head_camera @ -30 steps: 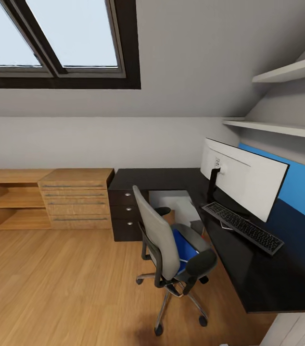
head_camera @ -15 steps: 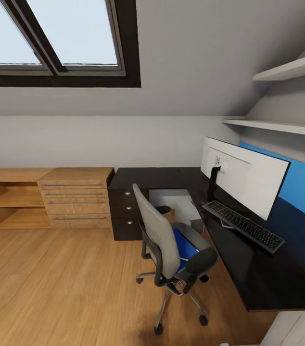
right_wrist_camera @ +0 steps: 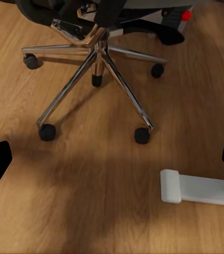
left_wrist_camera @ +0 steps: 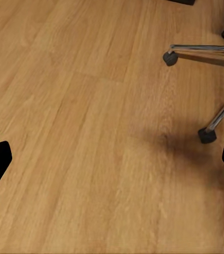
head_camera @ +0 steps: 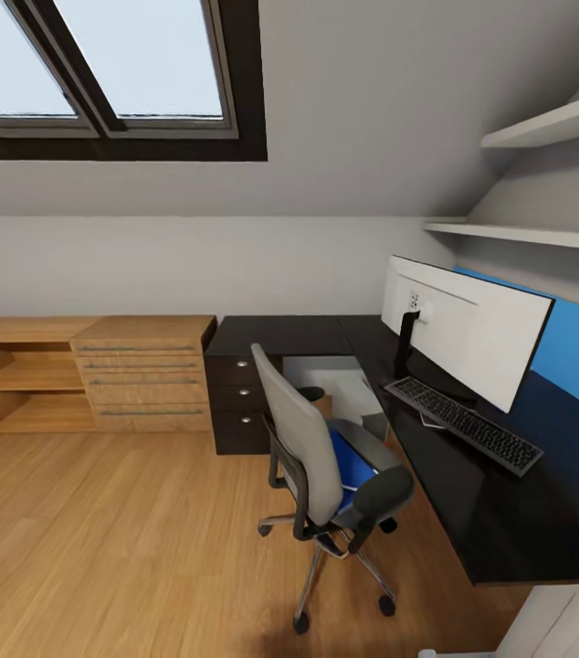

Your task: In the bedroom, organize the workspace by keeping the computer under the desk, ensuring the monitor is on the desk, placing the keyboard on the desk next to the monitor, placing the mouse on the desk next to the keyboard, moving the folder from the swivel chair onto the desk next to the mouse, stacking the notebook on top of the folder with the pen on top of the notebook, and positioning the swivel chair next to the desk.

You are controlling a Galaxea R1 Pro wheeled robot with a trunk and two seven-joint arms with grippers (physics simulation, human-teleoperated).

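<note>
Your left gripper (left_wrist_camera: 112, 159) and right gripper (right_wrist_camera: 112, 159) hung spread wide over the wood floor (head_camera: 98, 539). Nearest you stood the grey chair (head_camera: 312, 457), its seat holding the blue folder (head_camera: 352, 461). Beyond, the black desk (head_camera: 509, 512) carried the long dark-keyed keyboard (head_camera: 463, 425) just before the white-backed monitor (head_camera: 463, 329).

No readable text, labels, brands or numbers anywhere. The keyboard's (head_camera: 464, 423) key markings are too small and blurred to make out.
</note>
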